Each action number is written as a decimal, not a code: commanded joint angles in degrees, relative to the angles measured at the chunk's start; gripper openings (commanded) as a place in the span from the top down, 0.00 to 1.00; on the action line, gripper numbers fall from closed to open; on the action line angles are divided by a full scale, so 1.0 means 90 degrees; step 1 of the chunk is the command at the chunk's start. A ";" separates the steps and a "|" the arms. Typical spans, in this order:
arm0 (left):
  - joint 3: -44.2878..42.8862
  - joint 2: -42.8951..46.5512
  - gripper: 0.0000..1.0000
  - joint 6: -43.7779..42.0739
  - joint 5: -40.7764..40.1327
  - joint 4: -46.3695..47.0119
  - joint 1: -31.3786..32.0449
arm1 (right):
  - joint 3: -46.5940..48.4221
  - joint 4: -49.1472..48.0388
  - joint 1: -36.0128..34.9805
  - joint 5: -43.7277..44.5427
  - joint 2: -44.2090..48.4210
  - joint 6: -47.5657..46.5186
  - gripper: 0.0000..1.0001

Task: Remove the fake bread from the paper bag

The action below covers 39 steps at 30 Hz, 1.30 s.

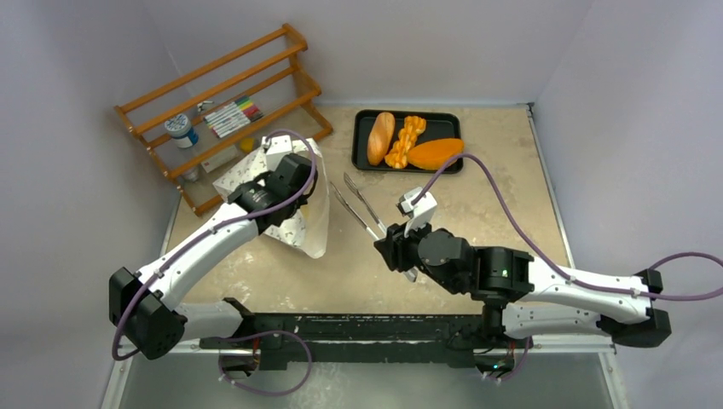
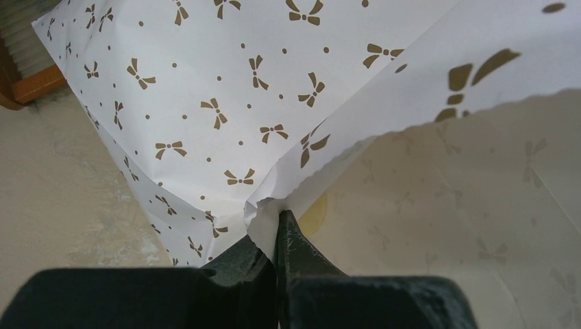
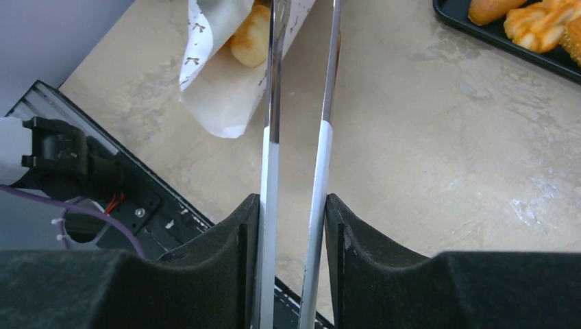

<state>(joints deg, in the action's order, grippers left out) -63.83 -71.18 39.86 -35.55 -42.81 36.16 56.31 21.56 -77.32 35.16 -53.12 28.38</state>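
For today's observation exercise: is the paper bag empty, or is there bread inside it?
Not empty: the right wrist view shows a golden roll inside the open mouth of the paper bag.

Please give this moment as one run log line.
left gripper: jaws shut on paper bag rim | right gripper: jaws part open, holding tongs aimed at bag | bread roll: inside bag

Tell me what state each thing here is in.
paper bag, mouth held open
left gripper, shut on the paper bag's rim
bread roll, inside the paper bag
right gripper, part open, holding the tongs
tongs, arms apart, empty
black tray, holding three bread pieces
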 commanded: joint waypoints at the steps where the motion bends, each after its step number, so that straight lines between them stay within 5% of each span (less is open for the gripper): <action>1: 0.0069 -0.0027 1.00 0.0030 -0.0331 0.0379 0.0035 | 0.0490 0.0102 -0.0280 0.0488 0.0092 -0.0066 0.62; 39: 0.0097 0.0295 1.00 -0.0085 -0.0249 0.0501 0.0056 | 0.0713 -0.0352 -0.0926 0.0492 -0.1420 -0.0203 0.61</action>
<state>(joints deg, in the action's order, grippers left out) -62.85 -70.70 39.44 -36.29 -39.99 36.56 60.20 20.67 -85.52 37.10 -64.77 26.94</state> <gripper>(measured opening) 0.004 0.395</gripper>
